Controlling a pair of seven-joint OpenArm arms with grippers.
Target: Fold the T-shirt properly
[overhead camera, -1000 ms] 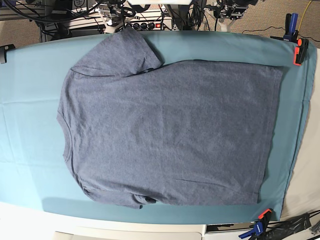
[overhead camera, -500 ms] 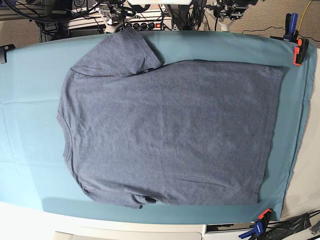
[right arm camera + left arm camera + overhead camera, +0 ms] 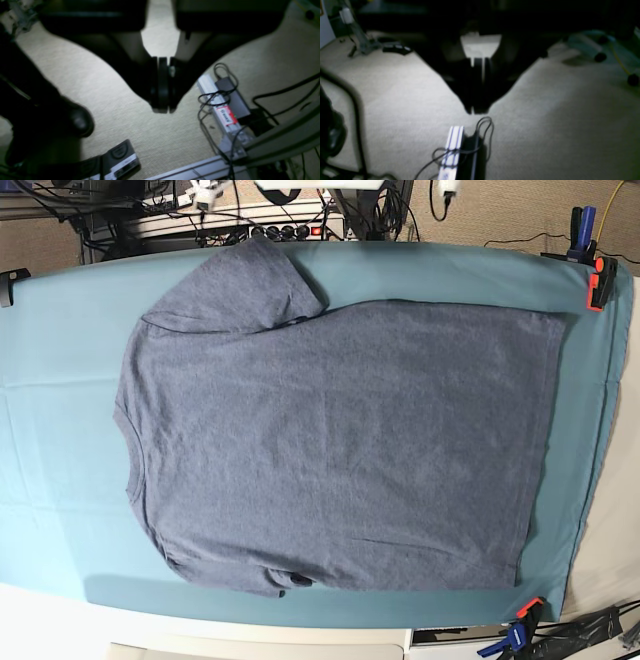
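T-shirt laid out flat, no fold begun, both arms parked off the table.

The T-shirt [image 3: 330, 440] lies spread on the teal table cloth [image 3: 60, 430], collar toward the base view's left, hem toward its right, the far sleeve [image 3: 245, 285] out flat and the near sleeve [image 3: 265, 580] bunched under the edge. Neither arm shows over the table. Each wrist camera looks down at carpet and cables: the left gripper [image 3: 477, 110] has its fingers pressed together on nothing, and the right gripper [image 3: 162, 107] likewise has its fingers together and empty. The task seems to be at its very start. The next move likely calls for both arms to come over the cloth, spread their fingers, and take hold of the shirt along one long side or at a sleeve to begin the first fold.
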